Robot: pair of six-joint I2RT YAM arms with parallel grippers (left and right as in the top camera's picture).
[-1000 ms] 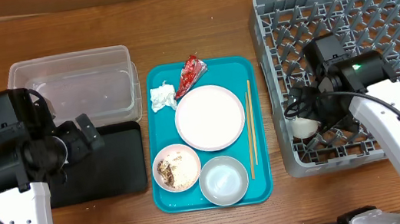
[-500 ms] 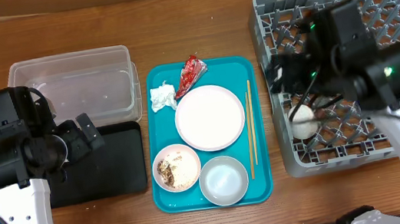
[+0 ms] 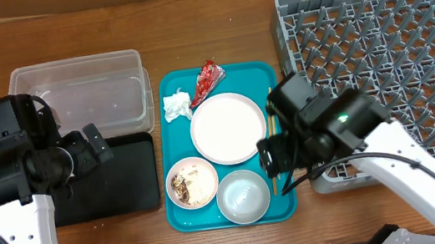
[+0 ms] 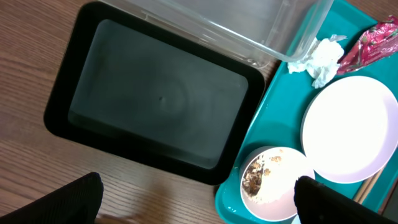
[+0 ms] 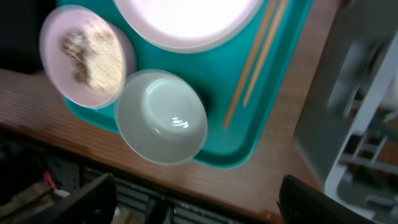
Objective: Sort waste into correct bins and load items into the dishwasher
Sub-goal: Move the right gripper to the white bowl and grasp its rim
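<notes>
On the teal tray lie a round white plate, a white bowl with rice grains and brown scraps, an empty pale bowl, wooden chopsticks, a red wrapper and a crumpled tissue. The grey dish rack stands on the right. My right gripper is open and empty, hovering at the tray's front right corner, just past the empty bowl and the chopsticks. Open and empty too, my left gripper hangs over the black tray.
The clear plastic tub sits behind the black tray, both left of the teal tray. The rack's near wall rises close on my right gripper's right. The table's front edge runs just below the tray.
My right arm has swung left out of the dish rack to the tray's front right corner, leaving a white item behind, now hidden under the arm. The left arm has not moved.
</notes>
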